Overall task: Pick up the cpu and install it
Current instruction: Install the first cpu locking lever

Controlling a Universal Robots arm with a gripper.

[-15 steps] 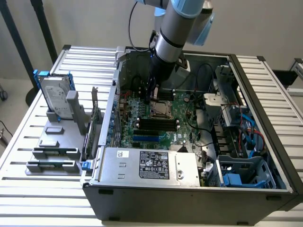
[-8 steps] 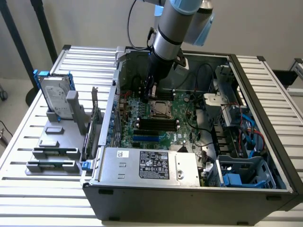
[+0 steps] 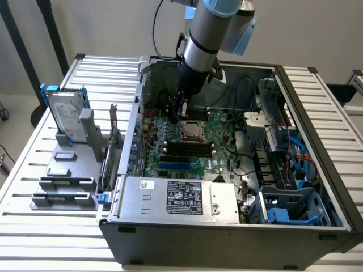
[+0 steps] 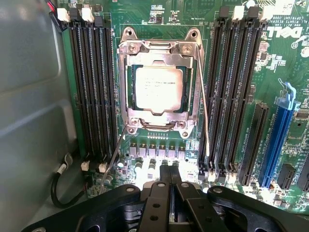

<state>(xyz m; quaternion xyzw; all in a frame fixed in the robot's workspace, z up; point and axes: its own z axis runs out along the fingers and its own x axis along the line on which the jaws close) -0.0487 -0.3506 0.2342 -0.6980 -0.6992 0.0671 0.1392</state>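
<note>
The small flat square cpu (image 4: 158,89), with its shiny silver metal top, is lying flat inside the silver metal socket frame (image 4: 126,72) on the green circuit board (image 4: 135,14). The frame's thin wire lever (image 4: 203,111) is running along one side. The black gripper (image 4: 170,170) is hovering just beside the socket, its two slim fingers pressed together and holding nothing. Rows of long black plastic memory slots (image 4: 91,92) are flanking the socket on both sides, and a blue plastic expansion slot (image 4: 277,140) is lying farther out.

In the exterior view the silver-and-blue arm (image 3: 207,34) is reaching down into the open grey metal computer case (image 3: 227,238), with the gripper (image 3: 182,112) hanging close to the cpu (image 3: 193,129). A boxy grey power supply (image 3: 181,198) with a white label is sitting at the case's near edge. On the white slatted table (image 3: 51,238), at the exterior view's left, a big silver hard drive (image 3: 65,116) in a blue bracket is standing upright on a grey plastic holder (image 3: 65,181).
</note>
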